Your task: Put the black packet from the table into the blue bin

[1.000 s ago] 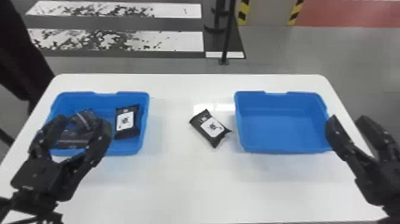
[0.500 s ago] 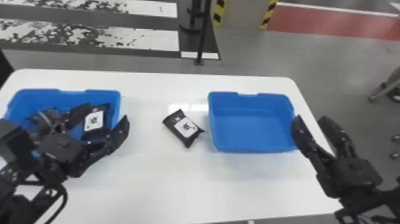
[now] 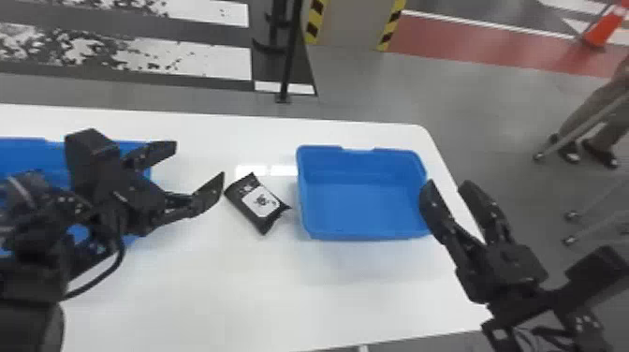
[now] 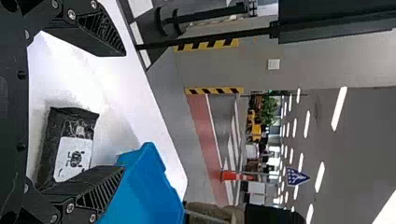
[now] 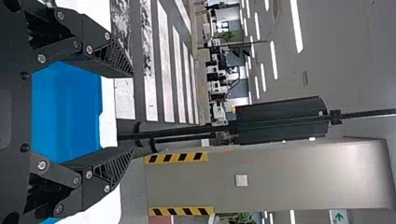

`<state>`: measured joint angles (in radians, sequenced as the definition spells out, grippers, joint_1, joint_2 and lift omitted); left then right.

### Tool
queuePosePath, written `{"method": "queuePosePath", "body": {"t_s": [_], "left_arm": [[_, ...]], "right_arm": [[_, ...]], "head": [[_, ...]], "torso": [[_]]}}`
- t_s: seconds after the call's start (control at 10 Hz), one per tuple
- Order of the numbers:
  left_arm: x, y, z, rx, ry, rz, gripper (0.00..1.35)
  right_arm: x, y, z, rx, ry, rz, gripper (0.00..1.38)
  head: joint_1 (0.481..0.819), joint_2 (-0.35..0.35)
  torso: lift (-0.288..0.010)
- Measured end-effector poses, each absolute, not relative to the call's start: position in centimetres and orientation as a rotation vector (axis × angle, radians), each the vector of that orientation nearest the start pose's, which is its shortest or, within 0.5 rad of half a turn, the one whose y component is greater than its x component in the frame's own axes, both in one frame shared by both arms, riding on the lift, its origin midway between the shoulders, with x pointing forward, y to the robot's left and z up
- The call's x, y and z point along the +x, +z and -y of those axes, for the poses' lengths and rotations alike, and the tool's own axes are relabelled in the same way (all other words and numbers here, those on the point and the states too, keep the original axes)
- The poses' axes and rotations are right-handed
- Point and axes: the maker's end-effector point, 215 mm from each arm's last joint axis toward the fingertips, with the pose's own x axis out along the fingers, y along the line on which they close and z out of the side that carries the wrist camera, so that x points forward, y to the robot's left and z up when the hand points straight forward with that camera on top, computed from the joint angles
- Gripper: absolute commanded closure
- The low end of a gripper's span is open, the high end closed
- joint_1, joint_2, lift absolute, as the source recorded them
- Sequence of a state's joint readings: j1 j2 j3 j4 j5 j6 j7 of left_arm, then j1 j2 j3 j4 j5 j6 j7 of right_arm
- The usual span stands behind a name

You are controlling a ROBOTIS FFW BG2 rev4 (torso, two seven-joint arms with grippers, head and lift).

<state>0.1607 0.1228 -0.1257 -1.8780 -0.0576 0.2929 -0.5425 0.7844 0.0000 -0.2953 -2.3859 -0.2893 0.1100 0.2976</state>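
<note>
Hanging fingers-apart, the left claw (image 3: 199,160) looked angled to straddle the black packet (image 3: 257,203) lying on the worktop (image 3: 210,290) beside the empty blue bin (image 3: 365,232), presumably for a short carry, right claw (image 3: 447,183) parked spread by its edge.

Head view: high, faces twelve o'clock, down over worktop (image 3: 224,290). Wrist views: low, close, sideways, face outward. All share three-o'clock blue bin (image 3: 365,208).
</note>
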Motion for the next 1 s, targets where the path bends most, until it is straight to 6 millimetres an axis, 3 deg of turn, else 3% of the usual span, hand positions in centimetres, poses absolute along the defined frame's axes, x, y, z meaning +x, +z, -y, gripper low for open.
{"method": "queuePosePath", "body": {"t_s": [0.2, 0.5, 1.0], "left_arm": [[51.3, -38.1, -5.4, 0.187, -0.716, -0.218, 0.17], [51.4, -42.0, 0.9, 0.251, -0.847, -0.296, 0.17], [53.5, -46.8, 1.9, 0.387, -0.864, -0.416, 0.17]], "right_arm": [[36.6, -27.8, 29.2, 0.095, 0.104, -0.032, 0.51], [36.8, -28.0, 29.2, 0.099, 0.105, -0.031, 0.51], [37.2, -28.2, 28.9, 0.109, 0.110, -0.028, 0.51]], "head": [[0.695, -0.293], [0.695, -0.350], [0.695, -0.350]], "torso": [[-0.110], [-0.110], [-0.110]]}}
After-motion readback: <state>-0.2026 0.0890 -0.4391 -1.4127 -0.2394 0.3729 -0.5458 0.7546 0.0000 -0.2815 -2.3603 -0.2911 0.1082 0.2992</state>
